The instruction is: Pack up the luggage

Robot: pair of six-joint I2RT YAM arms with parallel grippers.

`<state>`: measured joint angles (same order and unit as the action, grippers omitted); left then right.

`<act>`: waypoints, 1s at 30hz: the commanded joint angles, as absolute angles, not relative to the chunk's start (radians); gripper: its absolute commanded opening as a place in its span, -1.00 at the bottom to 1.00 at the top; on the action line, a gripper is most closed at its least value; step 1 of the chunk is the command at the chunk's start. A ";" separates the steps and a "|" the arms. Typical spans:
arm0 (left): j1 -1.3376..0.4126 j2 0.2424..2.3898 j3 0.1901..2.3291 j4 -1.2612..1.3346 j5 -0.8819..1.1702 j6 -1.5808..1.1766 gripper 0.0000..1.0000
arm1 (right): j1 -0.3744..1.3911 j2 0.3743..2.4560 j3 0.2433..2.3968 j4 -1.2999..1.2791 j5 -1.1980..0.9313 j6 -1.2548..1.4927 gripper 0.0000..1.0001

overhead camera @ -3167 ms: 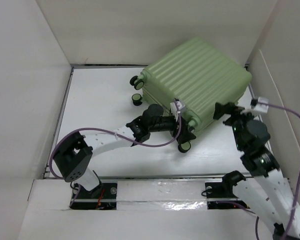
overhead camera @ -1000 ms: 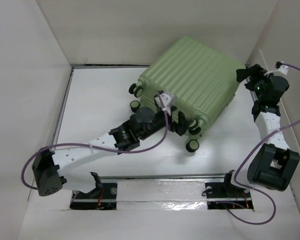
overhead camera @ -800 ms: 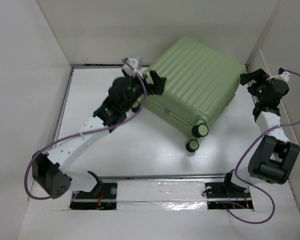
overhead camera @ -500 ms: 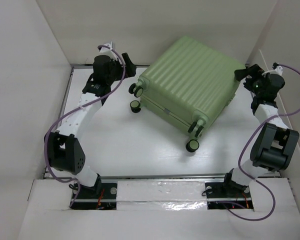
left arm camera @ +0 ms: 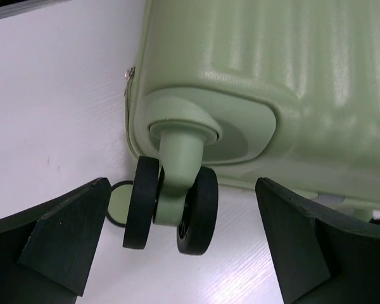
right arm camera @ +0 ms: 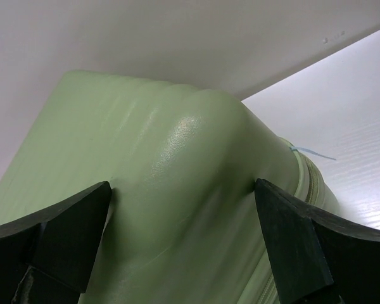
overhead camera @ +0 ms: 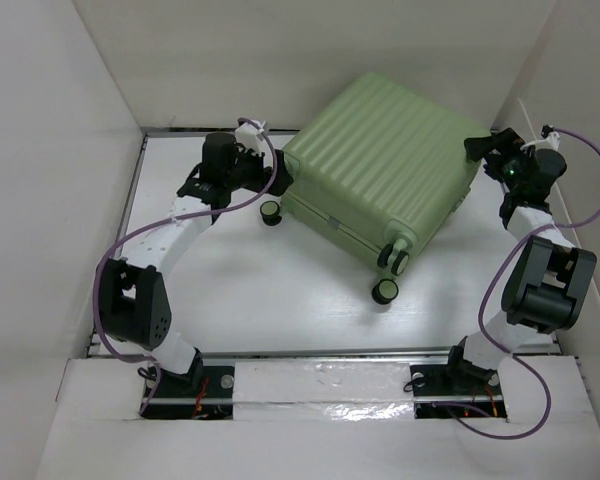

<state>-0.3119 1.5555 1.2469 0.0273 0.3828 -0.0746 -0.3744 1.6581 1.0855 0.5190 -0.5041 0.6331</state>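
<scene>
The luggage (overhead camera: 380,160) is a pale green ribbed suitcase lying shut and flat at the back right of the table. In the left wrist view one black double wheel (left arm camera: 171,202) hangs under its corner mount, between the spread fingers of my left gripper (left arm camera: 182,190), which touch nothing. From above, the left gripper (overhead camera: 270,180) sits at the suitcase's left end by the wheels. My right gripper (overhead camera: 478,150) is at the suitcase's far right corner. Its wide jaws straddle the rounded green corner (right arm camera: 177,158), with the fingertips (right arm camera: 266,196) right against the shell.
White walls (overhead camera: 70,150) close in the table on the left, back and right. Two more wheels (overhead camera: 390,275) stick out at the suitcase's near corner. A metal rail (overhead camera: 310,355) runs along the near edge by the arm bases. Purple cables (overhead camera: 580,190) loop off both arms.
My left arm has swung from the suitcase's near side round to its back-left end and now faces the wheel there. The right gripper has moved back along the suitcase's right side to the far right corner.
</scene>
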 commanded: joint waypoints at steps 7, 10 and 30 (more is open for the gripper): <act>-0.304 1.629 1.434 -0.155 0.446 0.135 0.81 | -0.359 1.736 1.140 0.557 -0.592 0.609 1.00; -0.293 1.658 1.466 -0.173 0.463 0.159 0.61 | -0.347 1.741 1.172 0.542 -0.604 0.607 1.00; -0.348 1.485 1.165 0.063 0.397 -0.144 -1.00 | -0.150 1.901 1.345 0.407 -0.630 0.512 1.00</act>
<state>-0.3294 1.5814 1.2419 0.0231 0.3920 -0.0322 -0.2771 1.8481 1.3334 0.4675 -0.5041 0.5571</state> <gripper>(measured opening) 0.443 0.999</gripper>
